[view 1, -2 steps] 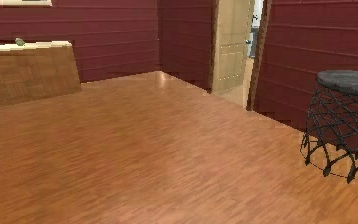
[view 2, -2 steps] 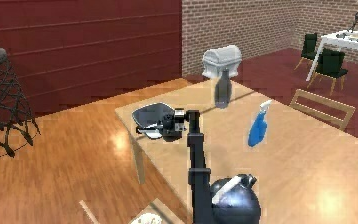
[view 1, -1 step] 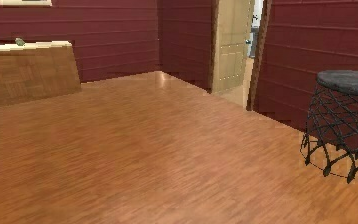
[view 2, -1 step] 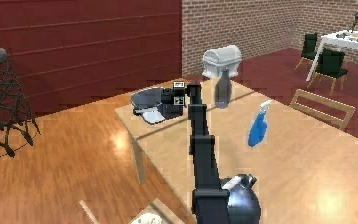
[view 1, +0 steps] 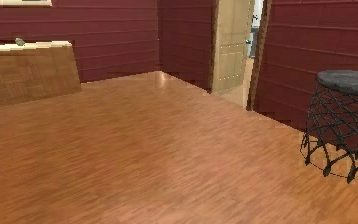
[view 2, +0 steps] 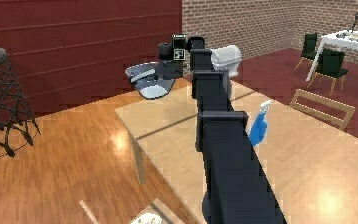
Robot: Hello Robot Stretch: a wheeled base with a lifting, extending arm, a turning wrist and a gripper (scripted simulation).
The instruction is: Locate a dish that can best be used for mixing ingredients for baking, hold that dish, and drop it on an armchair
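Bowl [view 2: 147, 82], grey, tilted: hung at the end effector's [view 2: 163, 66] far end, seemingly held just clear of the bench's [view 2: 172, 135] far edge, with red wall behind. Blue bottle [view 2: 259, 126] stood well in from the bench's edges, just beside the arm [view 2: 225, 150]. Ahead: broad open wood floor [view 1: 137, 150]; wire-legged stool [view 1: 342, 120] at the forward view's right; doorway [view 1: 232, 45] beyond.

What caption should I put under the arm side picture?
Robot arm stretched over a wooden table, a grey bowl near its gripper.
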